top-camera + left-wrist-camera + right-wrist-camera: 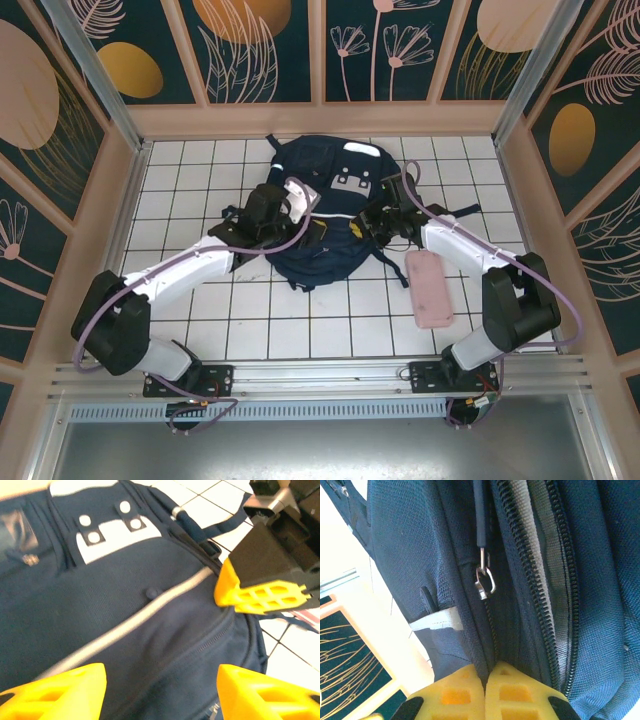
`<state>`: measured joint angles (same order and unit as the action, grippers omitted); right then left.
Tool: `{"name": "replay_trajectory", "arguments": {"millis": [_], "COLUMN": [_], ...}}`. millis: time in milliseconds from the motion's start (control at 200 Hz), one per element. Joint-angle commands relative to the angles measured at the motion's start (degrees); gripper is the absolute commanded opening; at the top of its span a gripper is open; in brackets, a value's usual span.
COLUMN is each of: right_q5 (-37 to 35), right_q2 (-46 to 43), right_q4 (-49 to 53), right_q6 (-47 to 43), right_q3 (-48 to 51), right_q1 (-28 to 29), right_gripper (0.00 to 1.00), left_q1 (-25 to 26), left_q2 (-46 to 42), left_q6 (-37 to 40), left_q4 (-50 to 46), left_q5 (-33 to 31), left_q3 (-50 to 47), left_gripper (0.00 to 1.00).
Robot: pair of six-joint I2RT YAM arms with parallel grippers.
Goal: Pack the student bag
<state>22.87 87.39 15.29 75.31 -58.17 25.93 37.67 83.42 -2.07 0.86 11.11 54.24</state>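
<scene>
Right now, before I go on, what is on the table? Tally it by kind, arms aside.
student bag: 1
flat pink case: 1
Total: 2

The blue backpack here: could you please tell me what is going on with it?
A two-armed robot is working on the student bag, which lies flat on the tiled table. The right claw is shut on the bag's fabric at a zipper. The left claw hangs open over the bag's front, holding nothing. A pink case lies on the table beside the bag, not yet packed.
</scene>
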Motion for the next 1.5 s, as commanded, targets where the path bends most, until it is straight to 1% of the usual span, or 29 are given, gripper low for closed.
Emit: {"name": "replay_trajectory", "arguments": {"millis": [0,65,170,370,460,641,846,936,1036,1126,1261,1491], "right_q5": [-0.7,-0.8,-0.6,-0.4,-0.4,-0.3,-0.3,-0.4,-0.7,-1.2,-3.0,-5.4], "right_q2": [0.2,0.1,0.1,0.1,0.0,-0.4,-0.7,-1.1,-1.4,-1.5,-1.9,-2.2], "right_q4": [-3.3,-3.2,-3.2,-3.6,-3.7,-3.7,-3.7,-3.8,-3.6,-3.4,-3.0,-1.8], "right_q6": [-1.4,-1.7,-2.2,-2.3,-2.3,-2.3,-2.4,-2.6,-2.5,-2.6,-2.6,-2.8], "right_q3": [-3.3,-3.9,-4.6,-4.6,-4.6,-4.6,-4.3,-4.1,-3.9,-3.7,-3.3,-3.2], "right_q1": [0.3,0.2,0.1,0.1,0.2,0.1,0.1,0.0,0.0,-0.1,-0.2,-0.2], "right_gripper": [0.01,0.01,0.01,0.01,0.01,0.01,0.01,0.01,0.01,0.0,0.0,0.0], "left_q1": [0.1,0.1,0.1,0.1,0.1,0.1,0.1,0.1,0.1,0.1,0.1,0.1], "left_q2": [-1.0,-0.9,-0.7,0.7,2.8,5.3,8.1,8.2,8.2,7.4,5.5,2.1], "left_q6": [-11.5,-13.8,-16.4,-17.3,-16.9,-16.0,-14.8,-14.3,-13.9,-13.4,-12.2,-12.1], "left_q4": [-0.7,-1.1,-0.9,0.7,1.4,3.1,4.8,5.8,6.0,5.0,3.2,1.3], "left_q5": [5.5,8.9,12.0,11.2,12.2,9.2,9.0,9.4,9.1,7.3,7.0,3.6], "left_q3": [-4.1,-5.6,-7.7,-9.0,-8.2,-6.7,-4.5,-4.2,-3.9,-4.2,-5.0,-7.3], "left_gripper": [0.59,0.57,0.54,0.53,0.51,0.47,0.4,0.39,0.32,0.26,0.19,0.03]}}
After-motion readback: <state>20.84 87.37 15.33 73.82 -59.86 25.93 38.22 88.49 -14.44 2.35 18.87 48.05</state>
